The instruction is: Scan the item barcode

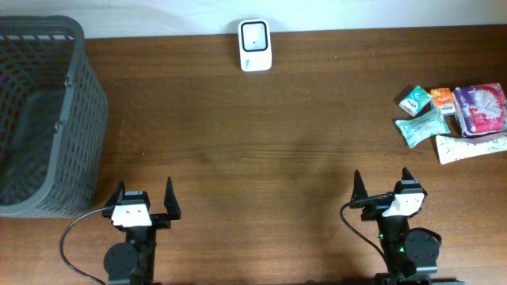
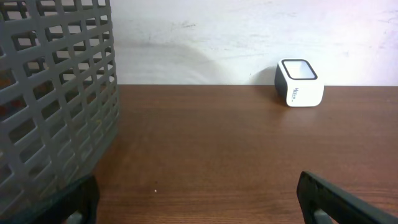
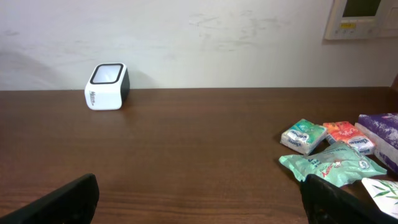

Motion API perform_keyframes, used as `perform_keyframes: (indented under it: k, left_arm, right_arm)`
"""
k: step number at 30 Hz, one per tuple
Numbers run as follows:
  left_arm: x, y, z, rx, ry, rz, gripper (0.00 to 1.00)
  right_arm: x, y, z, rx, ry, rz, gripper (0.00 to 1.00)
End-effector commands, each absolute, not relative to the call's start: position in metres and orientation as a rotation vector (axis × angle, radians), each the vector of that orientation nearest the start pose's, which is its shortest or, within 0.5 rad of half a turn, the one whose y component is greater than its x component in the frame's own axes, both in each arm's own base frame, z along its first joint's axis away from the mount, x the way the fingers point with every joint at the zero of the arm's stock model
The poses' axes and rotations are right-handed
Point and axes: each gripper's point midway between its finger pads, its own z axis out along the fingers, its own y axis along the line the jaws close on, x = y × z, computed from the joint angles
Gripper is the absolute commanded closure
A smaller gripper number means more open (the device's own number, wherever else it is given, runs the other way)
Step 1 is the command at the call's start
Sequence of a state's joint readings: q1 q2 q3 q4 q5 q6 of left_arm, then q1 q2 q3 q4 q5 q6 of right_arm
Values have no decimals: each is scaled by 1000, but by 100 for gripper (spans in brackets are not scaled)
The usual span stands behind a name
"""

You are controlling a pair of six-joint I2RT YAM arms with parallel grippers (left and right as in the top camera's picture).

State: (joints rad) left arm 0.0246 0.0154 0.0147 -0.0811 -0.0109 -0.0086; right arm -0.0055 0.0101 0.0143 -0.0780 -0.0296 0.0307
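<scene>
Both arms sit drawn back at the worktop's near edge, wrists level and fingers pointing toward the far edge. The left gripper (image 1: pixel 145 190) is close to the near-left corner, its jaws spread wide with nothing between them. The right gripper (image 1: pixel 382 180) is toward the near-right corner, equally wide and empty. In each wrist view only the dark fingertips show, at the bottom corners.

Open wood runs across the middle of the worktop (image 1: pixel 261 158), from the grippers to the far edge. The barcode scanner (image 1: pixel 255 46), a white block with a dark window on top, stands at the middle of the far edge by the wall, well apart from both grippers. A grey lattice basket (image 1: pixel 85 127) takes up the left edge, with its near corner just beside the left gripper.

The items lie clustered at the right edge, ahead and to the right of the right gripper. They are a small teal packet (image 1: pixel 414 100), an orange packet (image 1: pixel 441 99) beside it, a purple pack (image 1: pixel 480 108), a mint-green pouch (image 1: pixel 421 127) nearer the arms, and a white packet (image 1: pixel 470 147) nearest of all.

The basket's left side and both arm bases are cut off overhead. The purple pack and white packet run out of the right wrist view, as does a wall panel (image 3: pixel 364 15). The print on the packets is too small to read, so whether a barcode faces up cannot be told.
</scene>
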Motion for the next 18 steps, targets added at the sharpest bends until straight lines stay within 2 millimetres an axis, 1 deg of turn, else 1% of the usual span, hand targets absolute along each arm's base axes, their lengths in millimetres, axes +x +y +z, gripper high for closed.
perform_keyframes:
  k: [1,18]
  left_arm:
    - [246,4,156,-32,1650,-4,1]
    - [246,4,156,-32,1650,-4,1]
  right_arm:
    - [246,4,156,16,1648,52,1]
    - [246,1,156,14,1649,23,1]
